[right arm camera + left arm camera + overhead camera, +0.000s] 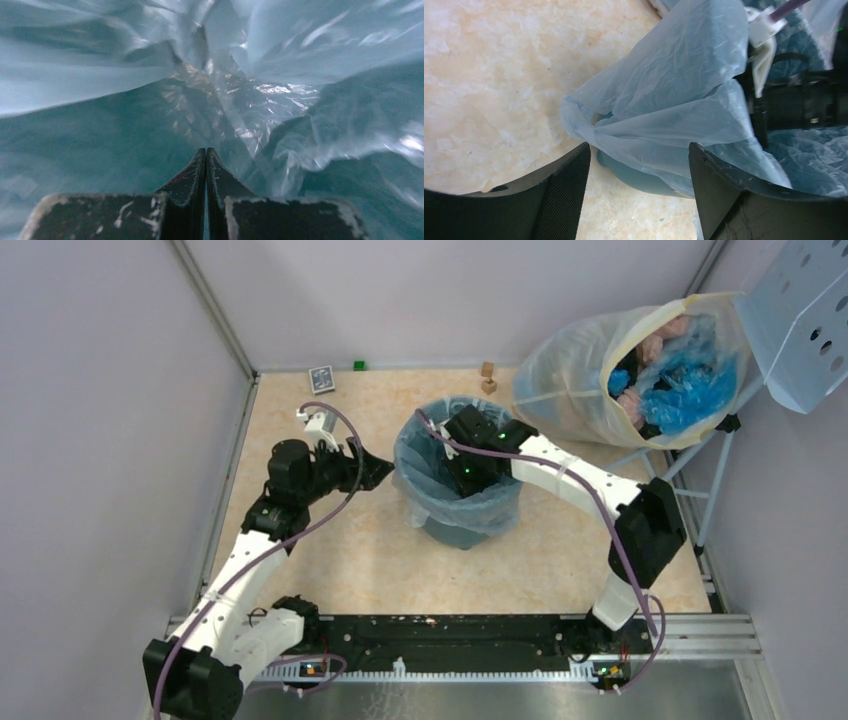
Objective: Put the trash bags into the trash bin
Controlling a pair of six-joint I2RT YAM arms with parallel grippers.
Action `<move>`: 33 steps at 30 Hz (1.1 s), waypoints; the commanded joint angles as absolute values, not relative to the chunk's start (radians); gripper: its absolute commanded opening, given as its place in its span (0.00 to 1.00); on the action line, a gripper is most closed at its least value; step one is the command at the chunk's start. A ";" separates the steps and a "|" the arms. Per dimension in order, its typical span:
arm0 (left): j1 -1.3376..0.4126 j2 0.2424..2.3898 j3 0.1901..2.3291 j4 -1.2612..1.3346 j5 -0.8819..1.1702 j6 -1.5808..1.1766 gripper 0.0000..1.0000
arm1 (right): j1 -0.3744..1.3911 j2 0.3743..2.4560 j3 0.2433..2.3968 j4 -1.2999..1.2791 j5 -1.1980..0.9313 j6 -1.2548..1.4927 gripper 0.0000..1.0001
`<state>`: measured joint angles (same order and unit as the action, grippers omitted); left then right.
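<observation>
My worktop [330,570] is a beige marbled slab boxed in by pale lilac walls [100,390], with a black rail [480,640] along the near edge. At the far edge lie a small patterned box [321,378], a green cube [359,365] and 2 wooden blocks [488,377]. A big cloudy-white sack [570,380] sits at the far right. The trash bin [455,532] stands mid-worktop, and the trash bag [435,475] lines it with its rim draped over the edge. Only the top view shows the room. The left wrist view shows my left gripper [638,149] with its jaws apart and the bag's bunched rim between them. The right wrist view looks down inside the bag, where my right gripper [206,152] is pressed closed with nothing visible between its fingers.
</observation>
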<state>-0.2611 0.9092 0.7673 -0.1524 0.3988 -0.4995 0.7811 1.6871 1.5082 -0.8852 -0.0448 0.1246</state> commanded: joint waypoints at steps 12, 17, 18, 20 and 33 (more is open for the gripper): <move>-0.259 0.997 0.715 -0.007 0.502 -0.541 0.74 | 0.758 1.957 1.394 -0.698 -0.119 0.160 0.00; -0.259 0.986 0.744 -0.046 0.481 -0.512 0.75 | 0.752 2.006 1.411 -0.714 -0.125 0.148 0.00; -0.259 0.985 0.755 -0.057 0.477 -0.506 0.76 | 0.751 2.008 1.414 -0.718 -0.124 0.148 0.00; -0.259 0.987 0.771 -0.078 0.462 -0.499 0.76 | 0.751 1.995 1.417 -0.719 -0.123 0.145 0.00; -0.257 0.980 0.872 -0.207 0.345 -0.455 0.78 | 0.751 1.703 1.438 -0.741 -0.120 0.138 0.15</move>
